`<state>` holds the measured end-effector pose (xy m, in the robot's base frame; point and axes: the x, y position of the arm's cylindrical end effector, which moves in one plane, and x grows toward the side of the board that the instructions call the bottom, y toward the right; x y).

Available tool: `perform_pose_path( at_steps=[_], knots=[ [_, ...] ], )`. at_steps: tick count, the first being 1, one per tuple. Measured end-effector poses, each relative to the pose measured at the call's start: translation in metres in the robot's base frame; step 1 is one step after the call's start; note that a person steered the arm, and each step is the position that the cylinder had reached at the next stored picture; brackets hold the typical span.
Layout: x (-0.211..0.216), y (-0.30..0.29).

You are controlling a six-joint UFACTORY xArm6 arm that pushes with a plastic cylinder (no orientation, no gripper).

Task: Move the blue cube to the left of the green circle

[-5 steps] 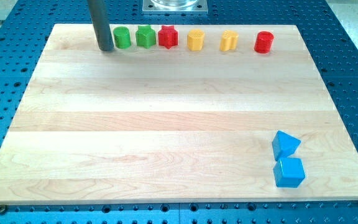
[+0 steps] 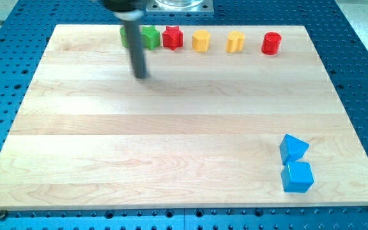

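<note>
My tip [image 2: 141, 76] sits on the bare wood of the counter [image 2: 171, 128], just below the row of blocks along the view's top edge, and the rod above it is blurred and crosses in front of the green circle [image 2: 124, 36], so I see only a sliver of green at its left side. This tool is a plain rod with nothing to spread or press together, and it holds nothing; it touches no block at this moment. The blue cube [image 2: 297, 176] that I must shift lies far off at the view's bottom right, touching or nearly touching a blue wedge-shaped block [image 2: 293, 147] just above it. The row up top reads, from the view's left: green circle, green star [image 2: 149, 37], red star [image 2: 172, 37], a yellow block [image 2: 200, 40], a second yellow block [image 2: 236, 41], and a red cylinder [image 2: 271, 43], each standing apart from its neighbours. I judge the task barely begun, since the cube is well apart from its goal, which is the open wood to the left of the green circle. To push the cube there I would need my tip on its right or lower-right side, so the long diagonal crossing toward it makes sense. The wedge pressed against the cube could be dragged along if I come in carelessly.
</note>
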<state>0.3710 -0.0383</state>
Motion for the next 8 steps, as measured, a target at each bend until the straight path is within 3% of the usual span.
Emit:
perform_pose_path(
  at_steps=[2,3,5,6,7,8],
  knots=[
    [0.117,0.233],
    [0.188,0.282],
    [0.228,0.268],
    [0.233,0.209],
    [0.212,0.110],
    [0.157,0.018]
  ],
)
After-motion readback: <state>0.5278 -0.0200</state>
